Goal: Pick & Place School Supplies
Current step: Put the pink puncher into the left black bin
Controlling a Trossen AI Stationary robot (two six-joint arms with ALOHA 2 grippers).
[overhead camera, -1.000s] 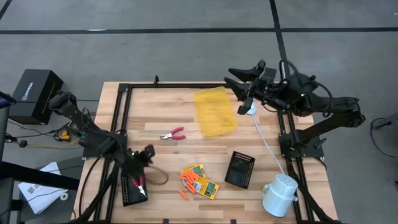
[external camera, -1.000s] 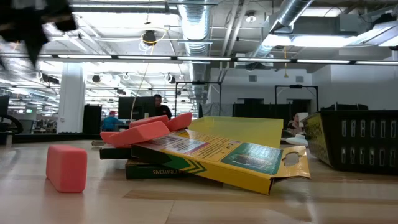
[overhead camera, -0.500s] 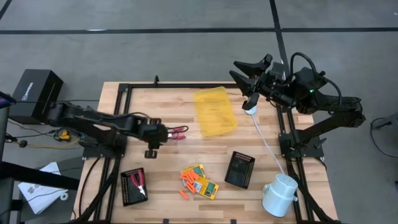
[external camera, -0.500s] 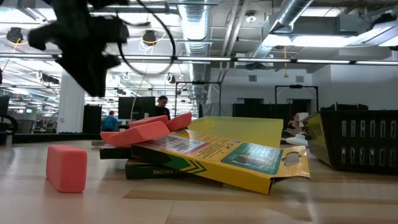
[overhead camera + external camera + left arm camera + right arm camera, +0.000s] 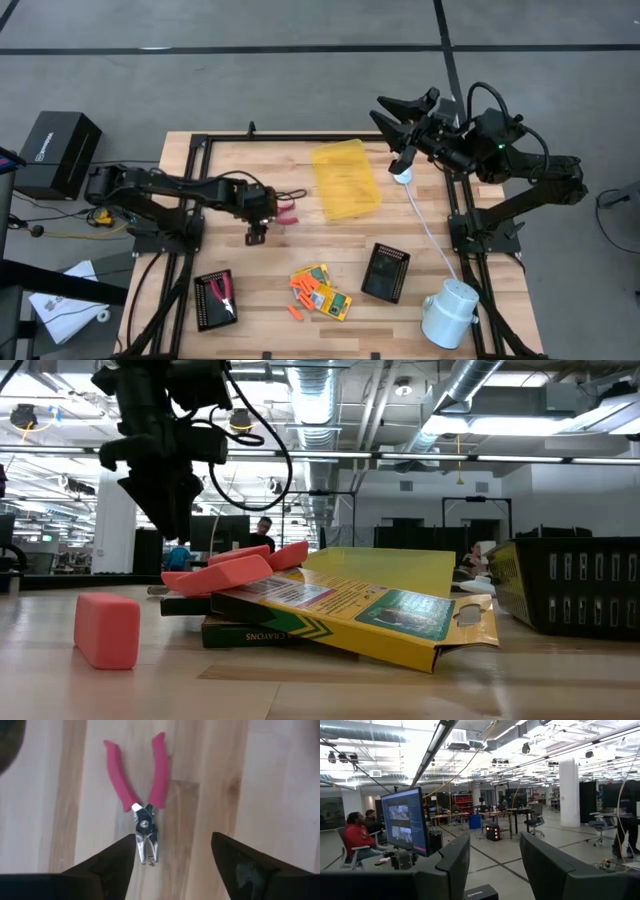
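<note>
A: What takes up most of the high view?

B: The butcher-block table, filling the middle of the frame. On it, a translucent yellow tray lies upper centre. One black ribbed tray sits lower right of centre, another black ribbed tray at lower left with something red in it. A white cylinder stands at the lower right corner.

A: And the arms?

B: The left arm reaches in from the left edge to centre-left of the frame. The left gripper hangs over the red-handled pliers, fingers spread wide to either side of the metal nose, gripping nothing. The right gripper is raised at the upper right, off the table's far corner, pointing out into the room; its fingers stand well apart with nothing between them.

A: Where are the supplies?

B: The pliers lie flat on the wood at centre-left, just left of the yellow tray. The yellow-and-green crayon boxes lie low in the centre, between the two black trays, with orange sticks on and beside them. In the low view, one orange stick lies alone on the wood at lower left.
</note>
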